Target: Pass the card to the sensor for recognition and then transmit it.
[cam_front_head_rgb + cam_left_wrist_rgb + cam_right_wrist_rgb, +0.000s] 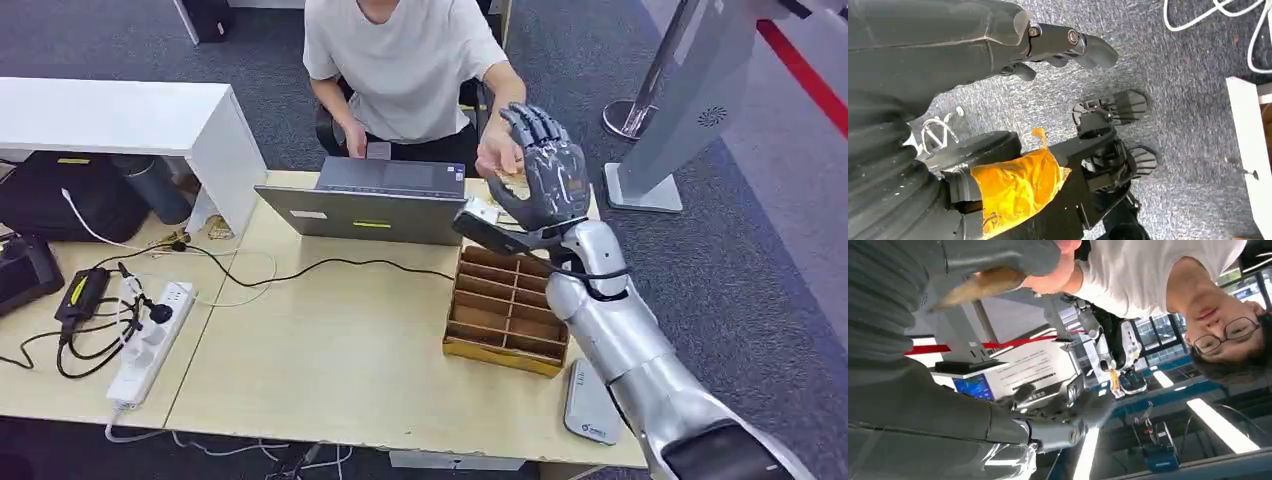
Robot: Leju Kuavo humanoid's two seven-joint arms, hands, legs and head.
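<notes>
My right hand (545, 170) is raised at the far side of the table, palm toward a seated person (405, 60). A tan card (512, 180) sits between my thumb and fingers, and the person's hand (497, 150) holds its other end. In the right wrist view the card (980, 284) lies under my thumb (998, 255), with the person's fingers (1055, 272) on its far end. A flat grey sensor pad (590, 405) lies on the table by its front right edge. My left hand (948, 45) hangs over grey carpet, fingers loosely apart, holding nothing.
A wooden divided tray (505, 310) stands under my right forearm. A grey laptop (370, 200) sits in front of the person. A power strip (150, 340) and cables lie at the left. A grey kiosk stand (680, 110) rises at the right, off the table.
</notes>
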